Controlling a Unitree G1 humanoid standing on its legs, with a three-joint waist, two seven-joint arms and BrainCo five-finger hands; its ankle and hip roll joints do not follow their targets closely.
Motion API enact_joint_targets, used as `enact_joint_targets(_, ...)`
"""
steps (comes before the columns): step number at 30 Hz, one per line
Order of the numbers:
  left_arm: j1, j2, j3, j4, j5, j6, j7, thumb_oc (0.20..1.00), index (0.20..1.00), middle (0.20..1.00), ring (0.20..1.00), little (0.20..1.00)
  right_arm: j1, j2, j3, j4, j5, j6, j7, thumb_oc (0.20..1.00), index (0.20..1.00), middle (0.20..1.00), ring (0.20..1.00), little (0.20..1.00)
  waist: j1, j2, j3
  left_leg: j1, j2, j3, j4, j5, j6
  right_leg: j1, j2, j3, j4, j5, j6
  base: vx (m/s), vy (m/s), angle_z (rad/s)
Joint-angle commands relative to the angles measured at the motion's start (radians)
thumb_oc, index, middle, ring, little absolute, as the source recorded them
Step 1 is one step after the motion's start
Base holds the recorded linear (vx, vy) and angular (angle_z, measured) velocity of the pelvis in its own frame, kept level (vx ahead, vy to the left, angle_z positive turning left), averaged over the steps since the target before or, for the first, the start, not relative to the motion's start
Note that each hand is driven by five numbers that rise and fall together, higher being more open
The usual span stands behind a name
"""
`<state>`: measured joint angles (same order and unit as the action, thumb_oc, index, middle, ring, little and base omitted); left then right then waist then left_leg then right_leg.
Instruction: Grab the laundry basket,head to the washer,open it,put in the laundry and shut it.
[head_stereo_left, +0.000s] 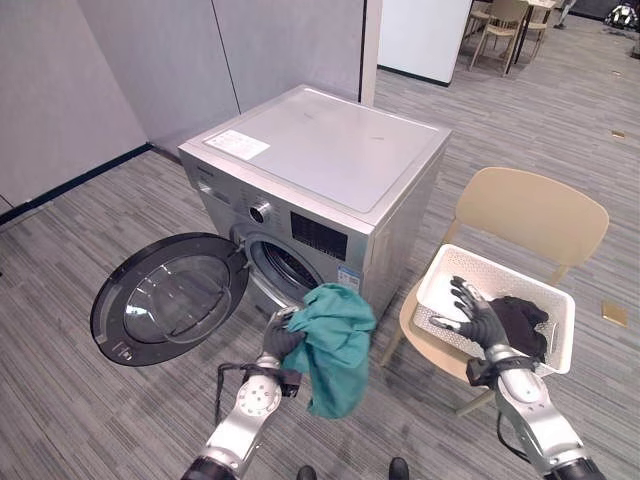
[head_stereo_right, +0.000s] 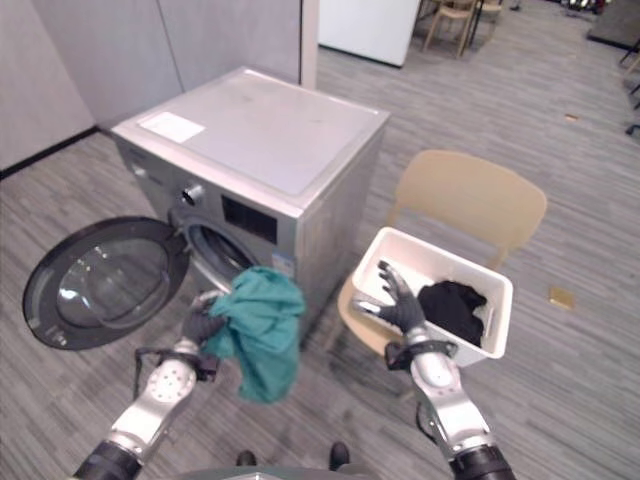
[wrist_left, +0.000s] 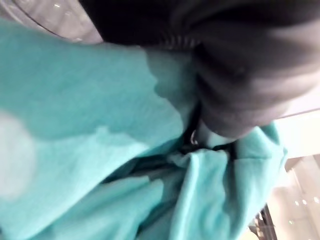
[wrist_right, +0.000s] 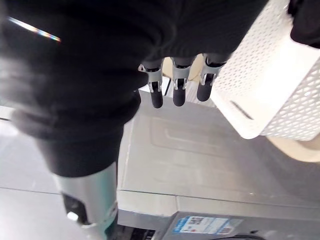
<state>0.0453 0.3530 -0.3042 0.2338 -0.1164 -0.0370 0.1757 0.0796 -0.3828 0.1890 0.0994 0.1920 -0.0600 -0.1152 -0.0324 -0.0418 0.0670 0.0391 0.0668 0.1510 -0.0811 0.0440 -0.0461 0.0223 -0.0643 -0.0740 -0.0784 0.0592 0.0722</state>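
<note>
At the left of the left eye view the washer's round door (head_stereo_left: 168, 298) hangs swung wide, so the opening step looks done. Right of it, at centre, the silver washer (head_stereo_left: 320, 165) shows its dark drum mouth (head_stereo_left: 282, 272). Just below that mouth the left hand (head_stereo_left: 281, 338) is clenched on a teal garment (head_stereo_left: 335, 345), which dangles in front of the machine, not yet inside. At lower right the right hand (head_stereo_left: 478, 316) hovers with fingers spread, holding nothing, over the white laundry basket (head_stereo_left: 450, 270) resting on a tan chair (head_stereo_left: 535, 208); a dark garment (head_stereo_left: 522, 322) lies in the basket. Loading both pieces and closing the door appear to remain.
</note>
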Motion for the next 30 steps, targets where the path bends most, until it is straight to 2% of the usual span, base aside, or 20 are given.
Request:
enact_joint_targets(1, -0.059, 0.008, 0.057, 0.051, -0.06, -0.055, -0.012, 0.2, 0.2, 0.2, 0.2, 0.2, -0.005, -0.015, -0.034, 0.042, -0.05, -0.012, 0.014, 1.0, 1.0, 1.0, 1.0, 1.0, -0.014, -0.017, -0.033, -0.022, -0.007, -0.03, -0.006, -0.041, -0.01, 0.017, 0.019, 0.027, 0.102, -0.153, 0.028, 0.0, 0.0, 0.0)
enact_joint_targets(5, -0.009, 0.033, 0.127, 0.088, -0.084, -0.054, -0.043, 0.2, 0.2, 0.2, 0.2, 0.2, 0.037, -0.05, -0.02, 0.176, -0.071, 0.002, 0.088, 1.0, 1.0, 1.0, 1.0, 1.0, -0.004, -0.021, -0.019, -0.024, -0.006, -0.038, -0.006, -0.035, -0.012, 0.012, 0.023, 0.026, 0.113, -0.158, 0.026, -0.01, -0.044, 0.01)
enact_joint_targets(8, 0.014, 0.053, 0.168, 0.118, -0.075, -0.055, -0.05, 0.2, 0.2, 0.2, 0.2, 0.2, 0.037, -0.078, 0.004, 0.244, -0.161, -0.002, 0.1, 1.0, 1.0, 1.0, 1.0, 1.0, 0.008, -0.019, -0.002, -0.022, -0.005, -0.044, -0.006, -0.029, -0.011, 0.008, 0.027, 0.022, 0.127, -0.167, 0.022, -0.03, -0.042, 0.01)
enact_joint_targets(12, 0.035, 0.071, 0.214, 0.174, -0.067, -0.055, -0.032, 0.2, 0.2, 0.2, 0.2, 0.2, 0.012, -0.108, 0.022, 0.312, -0.286, -0.008, 0.065, 1.0, 1.0, 1.0, 1.0, 1.0, 0.034, -0.016, 0.055, -0.072, -0.003, -0.057, 0.048, -0.022, -0.011, -0.01, 0.027, 0.006, 0.142, -0.178, 0.01, -0.1, -0.039, 0.14)
enact_joint_targets(15, 0.032, 0.068, 0.223, 0.206, -0.075, -0.056, -0.019, 0.2, 0.2, 0.2, 0.2, 0.2, 0.001, -0.105, 0.019, 0.359, -0.312, -0.006, 0.032, 1.0, 1.0, 1.0, 1.0, 1.0, 0.053, -0.017, 0.102, -0.167, -0.008, -0.077, 0.126, -0.022, -0.018, -0.029, 0.014, -0.041, 0.139, -0.181, 0.001, -0.16, -0.027, 0.32)
enact_joint_targets(16, 0.031, 0.065, 0.225, 0.208, -0.079, -0.055, -0.014, 0.2, 0.2, 0.2, 0.2, 0.2, 0.001, -0.101, 0.016, 0.372, -0.318, -0.005, 0.021, 1.0, 1.0, 1.0, 1.0, 1.0, 0.057, -0.018, 0.111, -0.205, -0.007, -0.065, 0.157, -0.021, -0.021, -0.03, 0.005, -0.075, 0.132, -0.182, 0.0, -0.09, -0.022, 1.01)
enact_joint_targets(18, 0.037, 0.052, 0.23, 0.206, -0.081, -0.051, -0.009, 0.2, 0.2, 0.2, 0.2, 0.2, 0.013, -0.09, 0.011, 0.399, -0.336, 0.012, 0.003, 1.0, 1.0, 1.0, 1.0, 1.0, 0.053, -0.018, 0.117, -0.237, 0.033, 0.069, 0.173, -0.007, -0.027, -0.021, -0.014, -0.15, 0.112, -0.187, 0.002, 0.02, 0.031, 1.06)
enact_joint_targets(19, 0.043, 0.048, 0.23, 0.205, -0.08, -0.052, -0.009, 0.2, 0.2, 0.2, 0.2, 0.2, 0.018, -0.084, 0.017, 0.419, -0.343, 0.015, -0.002, 1.0, 1.0, 1.0, 1.0, 1.0, 0.048, -0.018, 0.113, -0.226, 0.054, 0.134, 0.165, -0.024, -0.034, -0.005, -0.024, -0.175, 0.101, -0.196, 0.012, 0.19, 0.158, 1.2)
enact_joint_targets(20, 0.04, 0.037, 0.223, 0.21, -0.073, -0.054, -0.007, 0.2, 0.2, 0.2, 0.2, 0.2, 0.013, -0.074, 0.024, 0.448, -0.352, 0.023, -0.012, 1.0, 1.0, 1.0, 1.0, 1.0, 0.04, -0.021, 0.109, -0.23, 0.086, 0.228, 0.165, -0.018, -0.032, 0.019, -0.044, -0.224, 0.082, -0.187, 0.024, 0.18, 0.137, 1.48)
enact_joint_targets(21, 0.039, 0.037, 0.223, 0.211, -0.073, -0.054, -0.007, 0.2, 0.2, 0.2, 0.2, 0.2, 0.012, -0.073, 0.024, 0.449, -0.353, 0.023, -0.013, 1.0, 1.0, 1.0, 1.0, 1.0, 0.038, -0.022, 0.109, -0.231, 0.086, 0.226, 0.167, -0.018, -0.032, 0.019, -0.044, -0.226, 0.08, -0.186, 0.024, 0.17, 0.241, 1.59)
enact_joint_targets(22, 0.012, 0.029, 0.216, 0.21, -0.081, -0.053, 0.005, 0.2, 0.2, 0.2, 0.2, 0.2, 0.005, -0.069, 0.026, 0.463, -0.355, 0.035, -0.028, 1.0, 1.0, 1.0, 1.0, 1.0, 0.033, -0.025, 0.111, -0.245, 0.13, 0.314, 0.187, -0.009, -0.034, 0.036, -0.072, -0.29, 0.088, -0.189, 0.027, 0.09, 0.143, 1.25)
enact_joint_targets(23, 0.011, 0.029, 0.216, 0.21, -0.081, -0.053, 0.006, 0.2, 0.2, 0.2, 0.2, 0.2, 0.003, -0.068, 0.026, 0.465, -0.355, 0.034, -0.028, 1.0, 1.0, 1.0, 1.0, 1.0, 0.031, -0.025, 0.111, -0.248, 0.131, 0.312, 0.192, -0.01, -0.034, 0.035, -0.072, -0.292, 0.088, -0.19, 0.027, 0.16, 0.227, 1.27)
enact_joint_targets(24, 0.006, 0.023, 0.215, 0.207, -0.09, -0.053, 0.004, 0.2, 0.2, 0.2, 0.2, 0.2, 0.003, -0.06, 0.027, 0.474, -0.36, 0.041, -0.027, 1.0, 1.0, 1.0, 1.0, 1.0, 0.026, -0.019, 0.103, -0.23, 0.132, 0.337, 0.167, -0.018, -0.026, 0.041, -0.08, -0.315, 0.099, -0.196, 0.03, 0.26, 0.254, 1.3)
enact_joint_targets(26, -0.009, 0.014, 0.197, 0.196, -0.089, -0.058, 0.006, 0.2, 0.2, 0.2, 0.2, 0.2, -0.01, -0.051, 0.033, 0.484, -0.358, 0.037, -0.038, 1.0, 1.0, 1.0, 1.0, 1.0, 0.021, -0.021, 0.094, -0.238, 0.115, 0.334, 0.179, -0.029, -0.013, 0.063, -0.103, -0.342, 0.122, -0.205, 0.035, 0.34, 0.306, 1.03)
enact_joint_targets(27, -0.02, 0.021, 0.192, 0.192, -0.087, -0.057, 0.006, 0.2, 0.2, 0.2, 0.2, 0.2, -0.02, -0.043, 0.039, 0.485, -0.36, 0.048, -0.033, 1.0, 1.0, 1.0, 1.0, 1.0, 0.027, -0.034, 0.09, -0.245, 0.084, 0.313, 0.189, -0.062, 0.01, 0.065, -0.136, -0.344, 0.174, -0.199, 0.04, 0.21, 0.187, 0.62)
enact_joint_targets(28, -0.02, 0.022, 0.193, 0.191, -0.087, -0.056, 0.006, 0.2, 0.2, 0.2, 0.2, 0.2, -0.02, -0.043, 0.039, 0.485, -0.36, 0.049, -0.032, 1.0, 1.0, 1.0, 1.0, 1.0, 0.026, -0.036, 0.09, -0.246, 0.082, 0.312, 0.19, -0.064, 0.012, 0.064, -0.139, -0.344, 0.179, -0.201, 0.042, 0.31, 0.253, 0.55)
enact_joint_targets(30, -0.041, 0.044, 0.192, 0.183, -0.083, -0.056, 0.011, 0.2, 0.2, 0.2, 0.2, 0.2, -0.043, -0.028, 0.064, 0.479, -0.355, 0.045, -0.033, 1.0, 1.0, 1.0, 1.0, 1.0, 0.028, -0.057, 0.108, -0.238, 0.043, 0.28, 0.196, -0.101, 0.037, 0.018, -0.171, -0.298, 0.307, -0.149, 0.048, 0.28, 0.209, 0.49)
